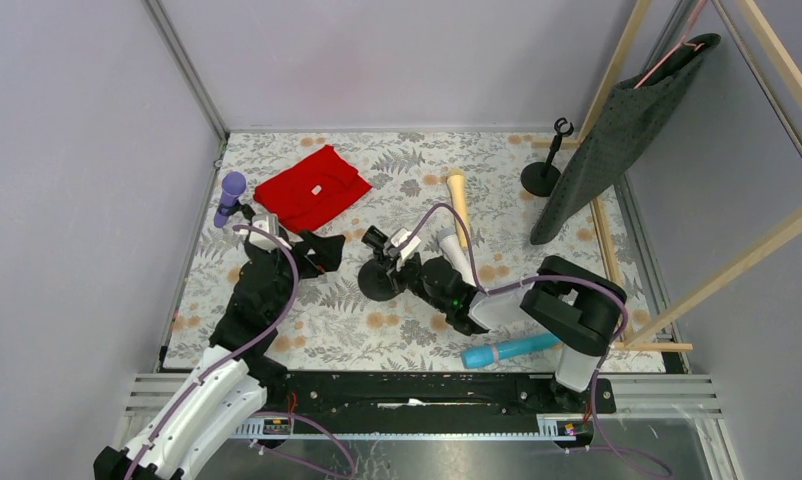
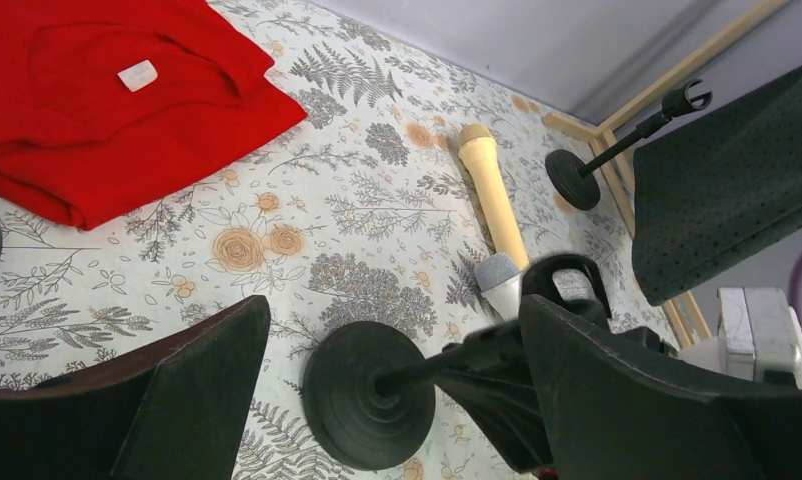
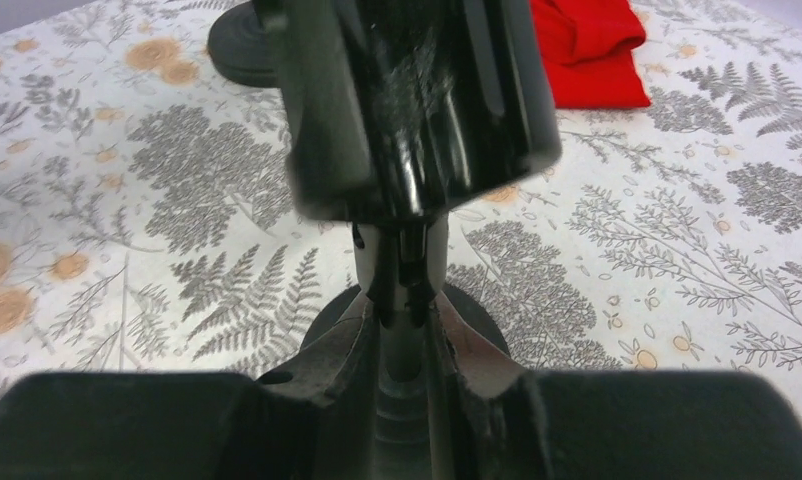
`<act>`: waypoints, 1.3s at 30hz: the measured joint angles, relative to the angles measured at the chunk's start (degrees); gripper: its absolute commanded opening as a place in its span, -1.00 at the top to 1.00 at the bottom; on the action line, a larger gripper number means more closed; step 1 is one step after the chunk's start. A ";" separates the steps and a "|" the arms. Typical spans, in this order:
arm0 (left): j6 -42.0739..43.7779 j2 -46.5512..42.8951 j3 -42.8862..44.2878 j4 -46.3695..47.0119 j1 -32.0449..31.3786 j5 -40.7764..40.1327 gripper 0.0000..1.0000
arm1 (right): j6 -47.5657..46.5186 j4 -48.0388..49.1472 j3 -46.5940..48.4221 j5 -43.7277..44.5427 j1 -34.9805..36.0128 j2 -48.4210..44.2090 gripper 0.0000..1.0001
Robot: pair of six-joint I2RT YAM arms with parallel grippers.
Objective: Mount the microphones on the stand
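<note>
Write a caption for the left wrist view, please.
Open left hand frames a black stand; cream microphone and red cloth beyond.

White mic (image 1: 457,255) and blue mic (image 1: 507,349): one end each hidden under right arm (image 1: 577,305). Right wrist: blurred black cylinder (image 3: 407,100), can't ID, blocks most of stand (image 3: 477,322). Red cloth (image 2: 97,110) cropped at left-wrist frame edge.

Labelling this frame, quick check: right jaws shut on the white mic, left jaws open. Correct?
Not quite. The right gripper has its jaws shut on the pole of the stand, not on the white mic, which lies loose beside that stand. The right wrist view shows the pole between the jaws. The left gripper does have its jaws open.
</note>
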 measured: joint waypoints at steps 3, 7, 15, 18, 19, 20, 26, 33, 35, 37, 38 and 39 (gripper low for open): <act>0.31 -0.17 -0.50 -0.13 0.00 1.16 -0.97 | -1.07 2.21 0.31 1.22 0.00 2.29 0.34; 0.46 -0.17 -1.03 -0.04 0.00 2.14 -0.97 | -1.81 4.28 0.57 1.90 0.00 3.28 0.04; 0.37 -0.17 -3.06 0.26 0.00 3.08 -0.97 | -1.81 7.21 -2.27 1.97 0.00 1.66 -0.27; 0.22 -0.92 -5.33 2.49 0.00 3.30 -0.97 | -1.70 5.14 -6.12 1.31 0.00 -3.72 -0.32; 0.15 -1.60 -6.51 3.23 0.00 3.37 -0.97 | -1.55 3.98 -7.21 1.14 0.00 -6.12 -0.33; -0.02 -2.27 -7.58 3.72 0.00 3.41 -0.97 | -1.42 3.15 -8.11 0.83 0.00 -8.31 -0.34; -1.27 -4.59 -12.37 7.21 0.00 4.52 -0.98 | 2.82 -8.07 -11.96 0.28 0.00 -23.28 -0.38; 0.39 -2.93 -15.23 15.85 -1.57 10.40 -0.97 | 8.13 -26.29 -12.00 2.16 0.00 -35.76 -0.43; 1.20 -1.57 -16.61 19.26 -2.93 11.02 -0.97 | 8.92 -29.75 -12.13 2.73 0.00 -38.18 -0.43; 2.45 1.20 -17.75 23.10 -5.07 11.17 -0.97 | 9.31 -32.48 -12.57 2.97 0.00 -40.79 -0.44; 3.15 2.58 -18.08 24.79 -6.08 11.17 -0.97 | 9.42 -33.51 -13.00 3.06 0.00 -42.23 -0.45; 3.91 3.93 -18.34 26.38 -7.08 11.15 -0.97 | 9.49 -34.38 -13.38 3.21 0.00 -43.47 -0.45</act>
